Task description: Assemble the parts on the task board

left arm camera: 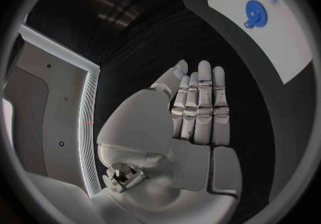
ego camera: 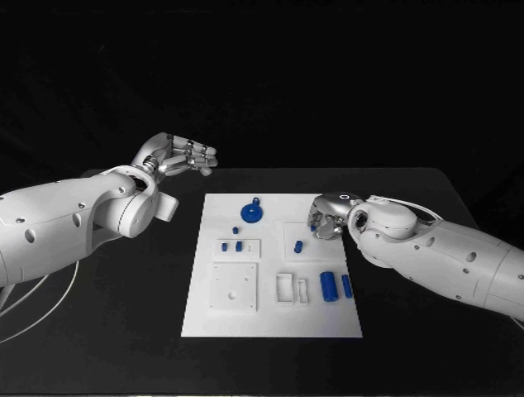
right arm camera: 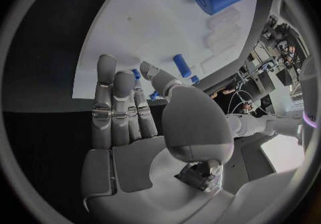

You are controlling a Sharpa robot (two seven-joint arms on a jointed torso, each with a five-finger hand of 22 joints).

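Presently the left hand [ego camera: 181, 155] is raised off the black table [ego camera: 119, 331], well clear of the task board's [ego camera: 274, 318] near-left corner; its fingers [left arm camera: 203, 101] lie straight and side by side, holding nothing. The right hand [ego camera: 329, 217] sits over the board's right side, palm toward the plate, fingers [right arm camera: 114, 106] extended and close together, with nothing visibly gripped. Whether its fingertips touch the plate cannot be told.

A blue gear-shaped part [ego camera: 251, 213] lies on the board between the two hands, nearer the right one. A small blue pin [ego camera: 299, 245] lies just beside the right hand's fingertips. Two small blue pieces [ego camera: 231, 246] rest on a raised white block further toward the left hand. A large blue cylinder [ego camera: 329, 285] and a slimmer blue peg [ego camera: 347, 285] lie side by side on the near side of the right hand, beneath its forearm side.
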